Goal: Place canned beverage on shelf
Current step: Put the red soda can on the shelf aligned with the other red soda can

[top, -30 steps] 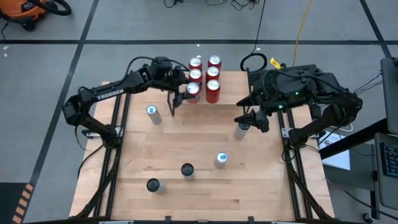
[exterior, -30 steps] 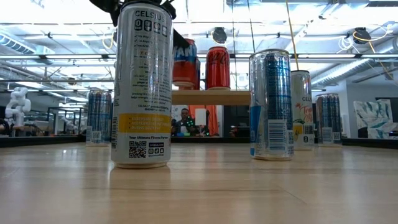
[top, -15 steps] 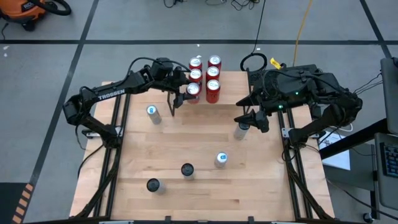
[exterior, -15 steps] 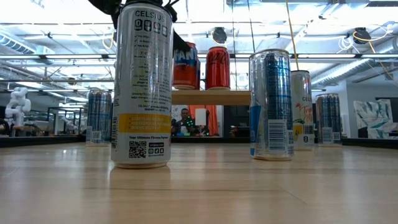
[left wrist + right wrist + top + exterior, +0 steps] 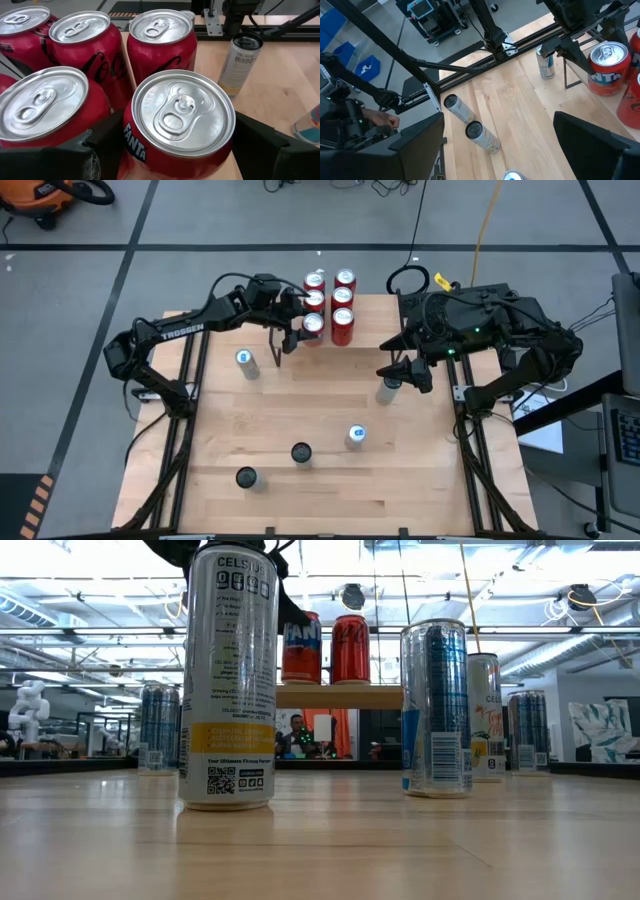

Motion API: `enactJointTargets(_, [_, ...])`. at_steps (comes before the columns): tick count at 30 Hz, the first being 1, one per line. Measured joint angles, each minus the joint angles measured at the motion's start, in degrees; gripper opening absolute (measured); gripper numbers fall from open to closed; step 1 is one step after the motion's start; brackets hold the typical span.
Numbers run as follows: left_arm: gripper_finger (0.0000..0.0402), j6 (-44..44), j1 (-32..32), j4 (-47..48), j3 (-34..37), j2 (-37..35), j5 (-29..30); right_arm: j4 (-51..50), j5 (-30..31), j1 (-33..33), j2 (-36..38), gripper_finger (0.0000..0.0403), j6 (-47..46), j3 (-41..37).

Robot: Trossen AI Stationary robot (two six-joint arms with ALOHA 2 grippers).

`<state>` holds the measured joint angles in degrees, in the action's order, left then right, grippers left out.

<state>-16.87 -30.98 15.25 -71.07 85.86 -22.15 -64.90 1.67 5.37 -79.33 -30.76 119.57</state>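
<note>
Light wooden tabletop, grey floor beyond. Small wooden shelf, mostly hidden overhead by cans. Left gripper clasps red Fanta can there; right gripper spread, empty.

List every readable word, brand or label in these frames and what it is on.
"CELSIUS": tall white can, low view.
"FANTA": can between the left gripper's fingers.
"TROSSEN": left arm.
Coca-Cola script, partly visible: red can on the shelf.
Small print and QR code on the white can: too small to read.
</note>
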Motion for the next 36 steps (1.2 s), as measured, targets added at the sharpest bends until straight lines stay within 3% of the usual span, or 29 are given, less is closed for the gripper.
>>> enactJointTargets(5, [0.0290, 0.0, 0.0, 0.1, 0.0, 0.0, 0.4, 0.0, 0.0, 0.0, 0.0, 0.0352, 0.0, 0.0])
enactJointTargets(14, [0.0341, -0.1, 0.0, 0.1, 0.0, 0.0, 2.1, 0.0, 0.0, 0.0, 0.0, 0.0352, 0.1, 0.0])
enactJointTargets(36, [0.0345, -0.1, 0.7, -1.7, -1.5, 0.0, 2.0, 0.0, -0.2, 0.0, 0.0, 0.0352, 0.1, 0.0])
